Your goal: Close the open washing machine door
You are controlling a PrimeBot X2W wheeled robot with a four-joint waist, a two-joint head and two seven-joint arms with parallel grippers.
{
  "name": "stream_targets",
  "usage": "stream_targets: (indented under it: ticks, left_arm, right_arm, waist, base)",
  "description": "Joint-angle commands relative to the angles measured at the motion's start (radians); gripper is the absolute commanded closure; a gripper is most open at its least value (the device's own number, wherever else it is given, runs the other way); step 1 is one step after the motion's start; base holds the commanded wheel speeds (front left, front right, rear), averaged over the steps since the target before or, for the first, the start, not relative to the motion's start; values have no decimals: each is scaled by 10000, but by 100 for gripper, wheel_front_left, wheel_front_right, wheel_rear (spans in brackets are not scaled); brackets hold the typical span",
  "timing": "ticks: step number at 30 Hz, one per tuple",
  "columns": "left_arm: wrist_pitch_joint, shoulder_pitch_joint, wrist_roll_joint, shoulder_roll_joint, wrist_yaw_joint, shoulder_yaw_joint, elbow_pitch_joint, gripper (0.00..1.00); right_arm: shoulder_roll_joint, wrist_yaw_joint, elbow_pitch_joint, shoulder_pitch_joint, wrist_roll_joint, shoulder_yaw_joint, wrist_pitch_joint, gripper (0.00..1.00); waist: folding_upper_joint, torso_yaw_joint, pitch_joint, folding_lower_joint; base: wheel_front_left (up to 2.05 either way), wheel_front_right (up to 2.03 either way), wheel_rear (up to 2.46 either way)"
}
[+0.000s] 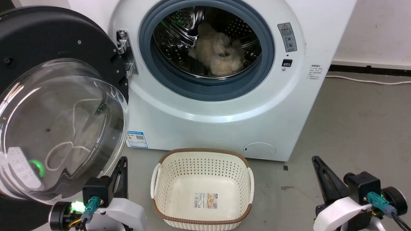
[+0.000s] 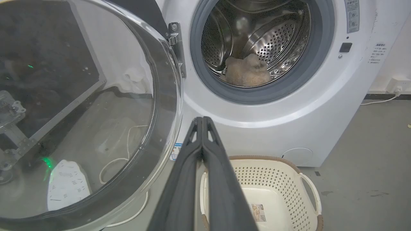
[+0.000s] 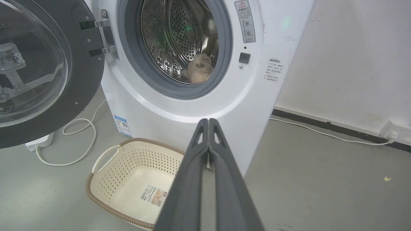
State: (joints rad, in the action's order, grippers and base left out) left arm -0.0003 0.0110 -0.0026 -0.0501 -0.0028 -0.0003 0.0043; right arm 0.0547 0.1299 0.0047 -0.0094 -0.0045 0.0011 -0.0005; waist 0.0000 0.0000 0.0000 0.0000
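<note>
Grey floor (image 1: 353, 128), open door (image 1: 48, 35) cropped, possibly plush (image 1: 218, 54) inside

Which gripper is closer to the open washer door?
The left gripper, right beside the glass bowl of the washing machine door; the right gripper sits on the far side of the basket.

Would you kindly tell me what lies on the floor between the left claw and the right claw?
In the head view, the cream laundry basket sits on the floor between the left claw and the right claw.

Left gripper (image 1: 123, 160) and right gripper (image 1: 316, 158) sit low, both pressed closed.
</note>
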Motion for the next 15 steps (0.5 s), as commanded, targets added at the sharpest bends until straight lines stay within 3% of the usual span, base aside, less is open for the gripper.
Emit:
stream_targets:
  ticks: [1,8,9,15]
  left_arm:
    - [3,-110,26,-1,28,3,-43,100]
    - [3,-110,26,-1,28,3,-43,100]
    - [-1,1,-2,0,-2,-6,4,0]
    - [-99,14,14,-1,25,-86,6,0]
  right_arm:
    - [-45,8,-47,94,45,-11,5,100]
    - [-45,8,-47,94,45,-11,5,100]
    - [0,-2,6,0,0,0,0,0]
    - [18,-2,6,36,88,-38,-97,0]
  waist:
    - [0,0,0,0]
    - [0,0,0,0]
    - [0,0,0,0]
    - [0,1,5,0]
  base:
    - [0,0,0]
    - [0,0,0]
    - [0,0,0]
    - [0,0,0]
